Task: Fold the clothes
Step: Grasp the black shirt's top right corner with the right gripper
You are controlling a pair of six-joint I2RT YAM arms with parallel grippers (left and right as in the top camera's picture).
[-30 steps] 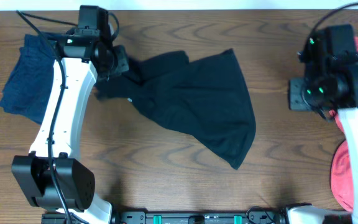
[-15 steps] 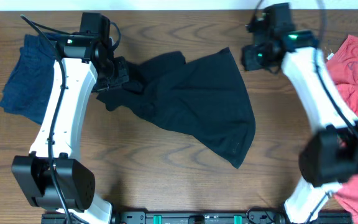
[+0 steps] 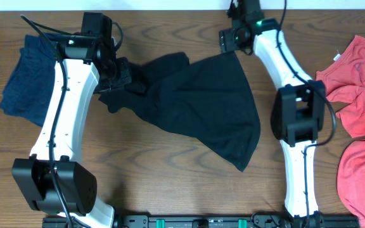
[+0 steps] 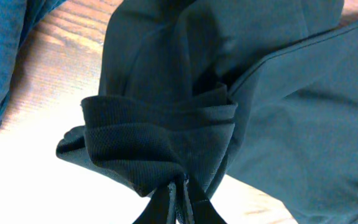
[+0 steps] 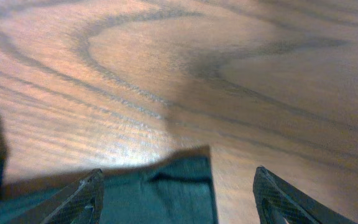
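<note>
The large black shirt (image 3: 195,107) of soft fabric lies crumpled across the middle of the brown wood-grain bench (image 3: 170,190), with its left end bunched up. A rumpled navy-blue garment (image 3: 21,85) lies at the far left, partly hidden by the white left arm (image 3: 65,107). Two coral-red garments (image 3: 360,76) lie at the right edge, well apart from the shirt, and the right arm (image 3: 296,114) stretches across the bench between them. The left claw (image 4: 178,198) is pinched tight on a rolled wad of the black shirt. Its wrist view shows this plainly, while overhead the wrist covers the grip. The right claw (image 5: 176,180) stands wide and holds nothing. Only its wrist view shows the shirt's upper right corner lying on the bench between the spread fingers (image 5: 82,196)
</note>
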